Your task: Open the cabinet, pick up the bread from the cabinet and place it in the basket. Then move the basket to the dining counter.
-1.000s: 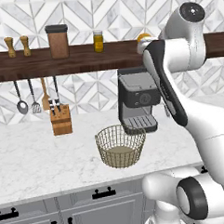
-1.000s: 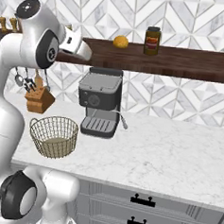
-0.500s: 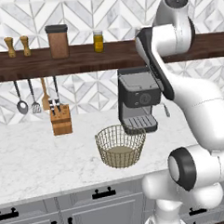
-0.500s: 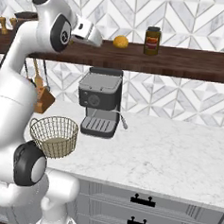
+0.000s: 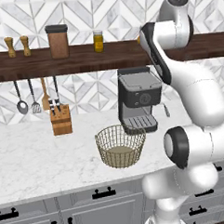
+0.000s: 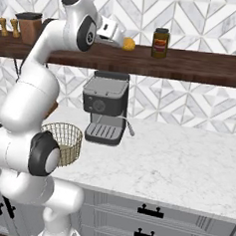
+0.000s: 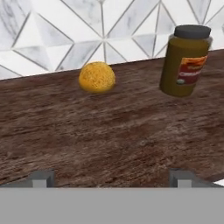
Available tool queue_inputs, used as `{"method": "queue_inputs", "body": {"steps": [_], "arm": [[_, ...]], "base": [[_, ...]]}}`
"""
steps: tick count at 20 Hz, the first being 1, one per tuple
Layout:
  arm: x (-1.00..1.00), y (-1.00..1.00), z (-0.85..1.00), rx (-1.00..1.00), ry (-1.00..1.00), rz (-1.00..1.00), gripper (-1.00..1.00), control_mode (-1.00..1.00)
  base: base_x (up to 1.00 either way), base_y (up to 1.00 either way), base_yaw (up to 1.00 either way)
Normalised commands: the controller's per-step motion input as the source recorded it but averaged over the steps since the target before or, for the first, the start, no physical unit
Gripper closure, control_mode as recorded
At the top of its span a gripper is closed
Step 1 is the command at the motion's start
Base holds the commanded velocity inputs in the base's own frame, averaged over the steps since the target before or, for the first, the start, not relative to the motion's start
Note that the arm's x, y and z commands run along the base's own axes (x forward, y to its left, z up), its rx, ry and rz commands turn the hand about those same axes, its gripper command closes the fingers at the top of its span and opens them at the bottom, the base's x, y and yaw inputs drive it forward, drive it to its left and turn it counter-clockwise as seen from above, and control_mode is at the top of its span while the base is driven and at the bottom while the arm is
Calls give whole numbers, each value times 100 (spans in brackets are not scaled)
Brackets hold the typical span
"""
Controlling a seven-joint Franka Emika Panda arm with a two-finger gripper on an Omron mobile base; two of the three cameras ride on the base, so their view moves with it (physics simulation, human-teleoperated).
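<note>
The bread [image 7: 97,77], a small golden-orange bun, lies on a dark wooden shelf [image 7: 109,135] against the tiled wall. From the right base view the bread [image 6: 128,43] sits just past my gripper [image 6: 119,39], which is raised to shelf height and points at it. In the hand view my gripper [image 7: 112,178] is open, fingertips wide apart with nothing between them, and the bun is ahead and a little left. The tan wire basket [image 5: 120,145] [image 6: 66,141] stands empty on the marble worktop, below, in front of the coffee machine. The dining counter is out of view.
A dark-lidded brown jar [image 7: 186,59] [image 6: 160,42] stands on the shelf right of the bun. A grey espresso machine [image 5: 139,101] sits under the shelf. A yellow jar [image 5: 98,41], a brown canister [image 5: 57,41] and a knife block [image 5: 61,121] are further left.
The arm has lifted and swung its hand up and to the right along the shelf, ending close to the bun. The basket and shelf items have not moved.
</note>
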Motion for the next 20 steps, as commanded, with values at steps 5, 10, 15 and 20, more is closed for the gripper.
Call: {"method": "queue_inputs", "body": {"steps": [5, 10, 15, 20], "arm": [[48, -14, -1, 1, 0, 3, -100, -100], [46, -2, 0, 3, 0, 2, -100, -100], [45, 0, -1, 2, 0, 0, -100, -100], [48, -1, -6, 0, 0, 0, -100, -100]], "base": [[0, 0, 0], [0, 0, 0], [0, 0, 0], [0, 0, 0]]}}
